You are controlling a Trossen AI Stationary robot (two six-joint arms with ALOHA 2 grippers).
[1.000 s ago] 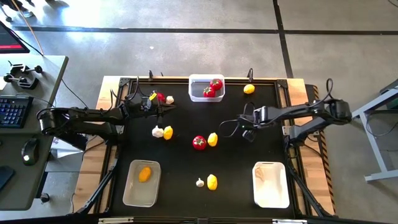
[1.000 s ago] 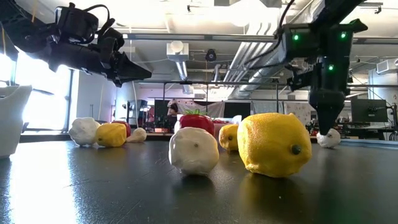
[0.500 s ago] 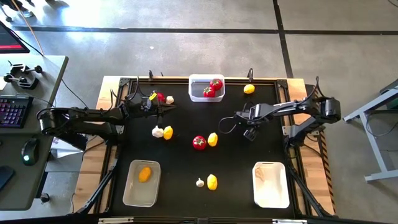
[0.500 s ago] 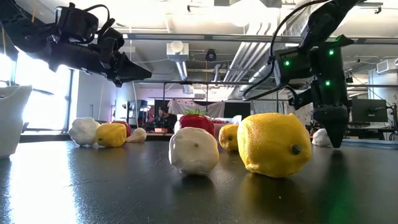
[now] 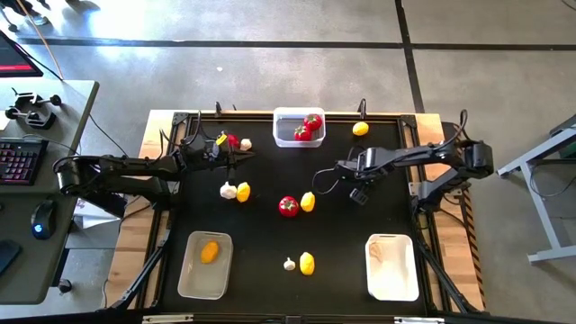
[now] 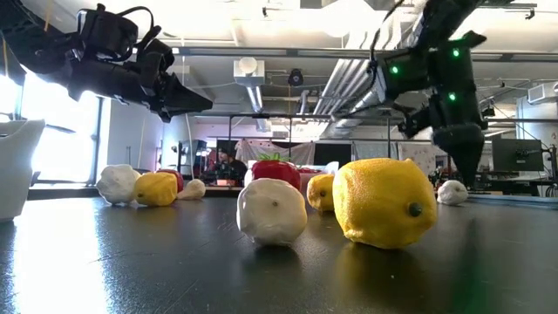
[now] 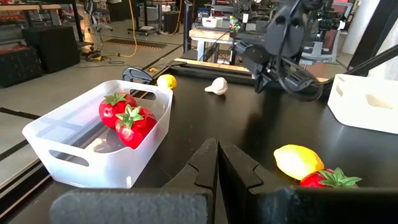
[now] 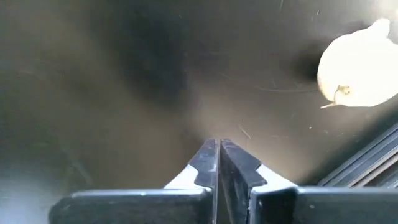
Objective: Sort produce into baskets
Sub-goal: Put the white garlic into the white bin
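Black matting covers the table (image 5: 270, 234), and behind it we see a workshop with ducts and desks.

We find the right gripper (image 5: 358, 193) over bare mat right of centre, its fingers (image 8: 217, 163) pressed together with nothing between them. A garlic bulb (image 8: 359, 65) lies close by on the mat, untouched; in the high view the arm seems to hide it, so we cannot place it there. Just left of that gripper sit a lemon (image 5: 308, 202) and a tomato (image 5: 288, 207), touching or nearly so.

The left gripper (image 5: 241, 156) hangs above the back-left part of the table, fingers (image 7: 208, 163) likewise closed and empty. Beneath and around it we see a tomato, lemon and garlic cluster (image 5: 233, 141), and nearer the middle a garlic and lemon pair (image 5: 236, 191).

Outward from there, the clear basket (image 5: 299, 114) at the back edge holds 2 tomatoes (image 7: 126, 118); 1 lemon (image 5: 360, 129) lies to its right. The beige basket (image 5: 192, 274) at front left holds 1 lemon (image 5: 209, 252). The white basket (image 5: 392, 267) stands at front right. Between the 2 front baskets rest a garlic (image 5: 289, 264) and a lemon (image 5: 307, 263).
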